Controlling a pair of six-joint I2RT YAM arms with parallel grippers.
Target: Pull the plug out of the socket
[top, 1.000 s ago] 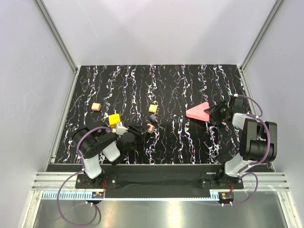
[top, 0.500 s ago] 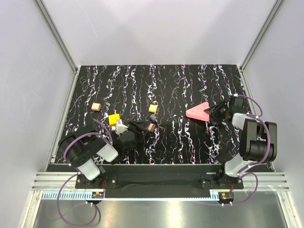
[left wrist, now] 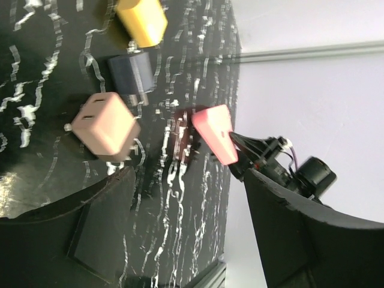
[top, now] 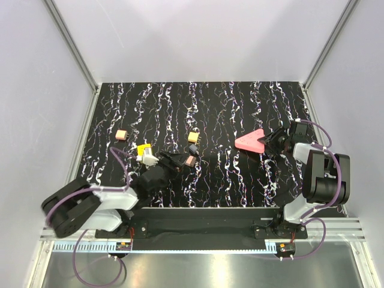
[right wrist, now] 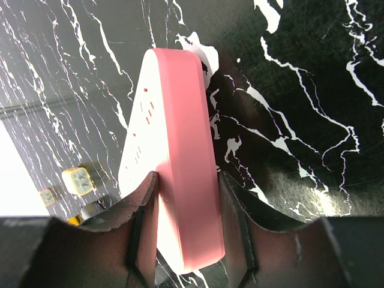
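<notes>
From above, the right gripper (top: 273,143) pinches the pink socket block (top: 251,141) on the black table (top: 240,102). Its wrist view shows one finger pressed on each side, and little slots on the block's pale face. The left gripper (top: 178,159) is spread wide and has nothing in it. Its wrist view shows a pink plug cube (left wrist: 105,125) lying just ahead, well apart from the socket block. Next to it are a dark cube (left wrist: 131,72) and a yellow cube (left wrist: 142,21).

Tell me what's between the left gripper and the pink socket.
Top view: a pink cube and a dark cube sit just ahead of the left gripper; beyond them the table is bare to the socket.
</notes>
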